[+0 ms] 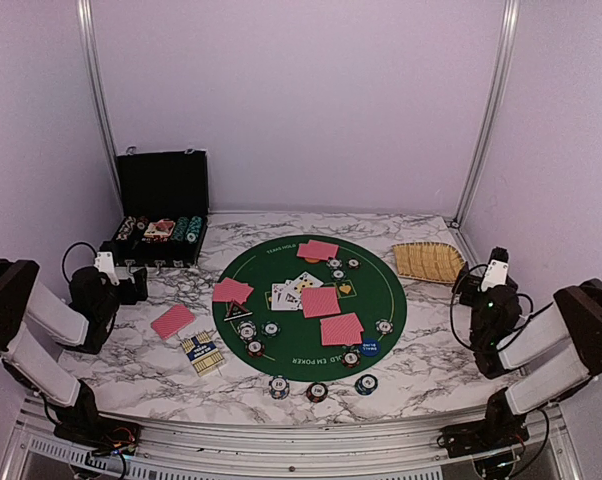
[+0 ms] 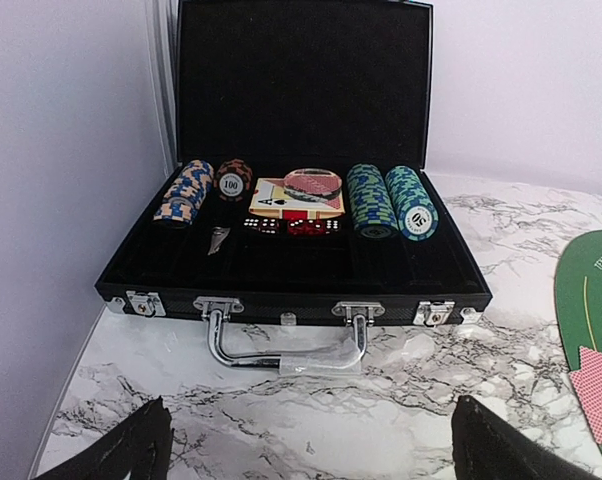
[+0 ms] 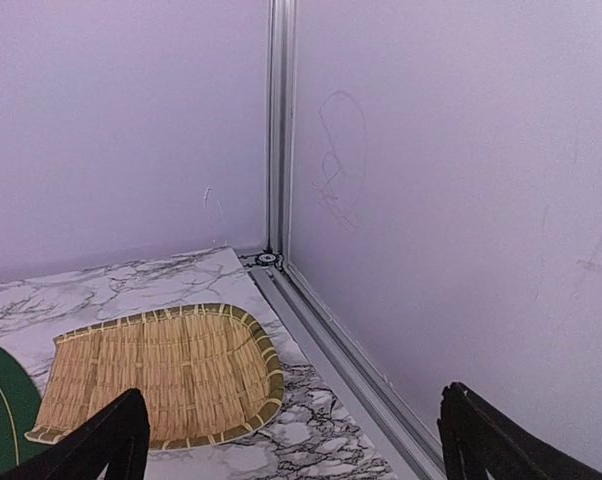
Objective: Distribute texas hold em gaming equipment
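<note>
Left tool (image 2: 311, 455) faces case (image 2: 291, 292); right tool (image 3: 296, 450) faces tray (image 3: 161, 375).

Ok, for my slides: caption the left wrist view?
Open left gripper facing the open black hinged case of poker chips, dice and cards on a marble table.

Soft, even, lilac-tinted light leaves only faint shadows on the table (image 1: 436, 365), glare glints off the handle (image 2: 281, 358) of the case (image 2: 281, 290), its lid reads flat black, and the chips (image 1: 279, 386) look soft from overhead.
</note>
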`<move>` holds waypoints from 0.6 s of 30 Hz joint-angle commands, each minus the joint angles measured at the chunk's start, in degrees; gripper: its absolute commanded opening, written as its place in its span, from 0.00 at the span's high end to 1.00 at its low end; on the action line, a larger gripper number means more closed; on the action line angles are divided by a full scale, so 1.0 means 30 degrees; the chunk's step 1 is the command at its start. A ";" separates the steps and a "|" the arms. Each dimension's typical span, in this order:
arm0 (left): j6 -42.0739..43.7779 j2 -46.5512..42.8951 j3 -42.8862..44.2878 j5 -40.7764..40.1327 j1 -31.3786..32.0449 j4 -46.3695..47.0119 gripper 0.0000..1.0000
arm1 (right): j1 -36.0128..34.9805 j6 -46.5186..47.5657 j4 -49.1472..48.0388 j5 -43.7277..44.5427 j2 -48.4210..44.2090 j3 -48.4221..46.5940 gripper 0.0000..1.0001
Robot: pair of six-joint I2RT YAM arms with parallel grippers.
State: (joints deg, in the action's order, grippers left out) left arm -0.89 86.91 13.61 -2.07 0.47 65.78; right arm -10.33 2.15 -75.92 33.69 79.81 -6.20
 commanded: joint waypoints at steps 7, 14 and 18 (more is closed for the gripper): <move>-0.0115 0.0294 0.0474 -0.0455 -0.0034 0.1601 0.01 | 0.1529 0.1376 -0.8774 -0.4399 0.5127 0.0759 0.01; -0.0127 0.0243 0.0474 -0.0485 -0.0011 0.1583 0.01 | 0.2078 0.0207 -0.1382 -0.3964 0.4100 -0.2283 0.01; -0.0144 0.0287 0.0474 -0.0513 -0.0018 0.1570 0.01 | 0.2093 0.0307 -0.1688 -0.4052 0.4073 -0.2175 0.01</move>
State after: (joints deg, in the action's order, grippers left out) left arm -1.10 87.42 14.09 -3.09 0.47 68.36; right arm -4.73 3.97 -83.29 22.35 92.71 -12.71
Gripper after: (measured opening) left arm 0.989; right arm 0.990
